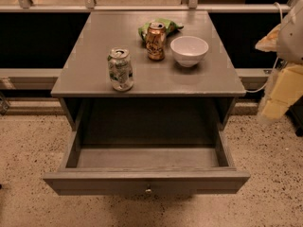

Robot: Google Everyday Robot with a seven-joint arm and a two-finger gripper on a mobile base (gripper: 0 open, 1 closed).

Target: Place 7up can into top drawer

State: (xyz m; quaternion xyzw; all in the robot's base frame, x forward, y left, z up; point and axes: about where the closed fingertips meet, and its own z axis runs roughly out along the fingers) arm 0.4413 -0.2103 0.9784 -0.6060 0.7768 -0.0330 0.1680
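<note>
The 7up can (120,69) stands upright on the grey table (199,79), near its front left edge; it is silver-white with green markings and slightly dented. The top drawer (147,176) is pulled open below the tabletop, its inside bare, with a small round knob (148,190) on its front. My gripper (278,96) hangs at the right edge of the view, off the table's right side, well apart from the can and holding nothing that I can see.
An orange-copper can (155,41) stands mid-table with a green snack bag (163,26) behind it. A white bowl (189,50) sits to its right. A railing and dark panels run behind the table. The floor is speckled.
</note>
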